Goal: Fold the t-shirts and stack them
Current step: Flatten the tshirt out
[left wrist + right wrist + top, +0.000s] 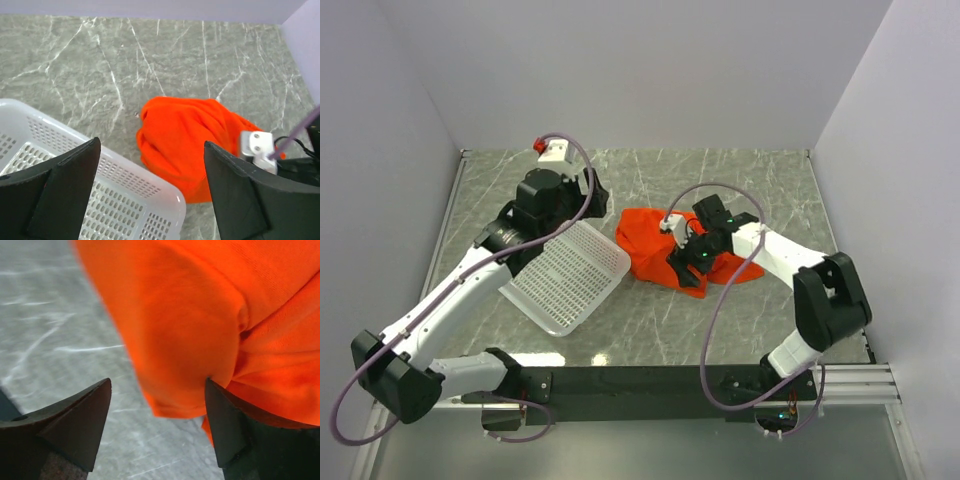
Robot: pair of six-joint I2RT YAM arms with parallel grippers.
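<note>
Basket [570, 280] just left of t-shirt [642, 243] on table [740, 180]; right hand [692, 258] at t-shirt

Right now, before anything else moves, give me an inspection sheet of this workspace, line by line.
Surface: grey marbled table, no spills seen.
Job's things: one orange-red t-shirt, crumpled in a heap, unfolded; no stack.
Clutter: white mesh basket just left of the shirt.
Grippers: left gripper open above the basket's edge, holding nothing; right gripper open at the shirt, cloth bulging between its jaws.
Cables: left arm's cable and right arm's cable, both mauve, hang in loose loops.
Surroundings: plain pale walls on three sides; nothing else seen.
</note>
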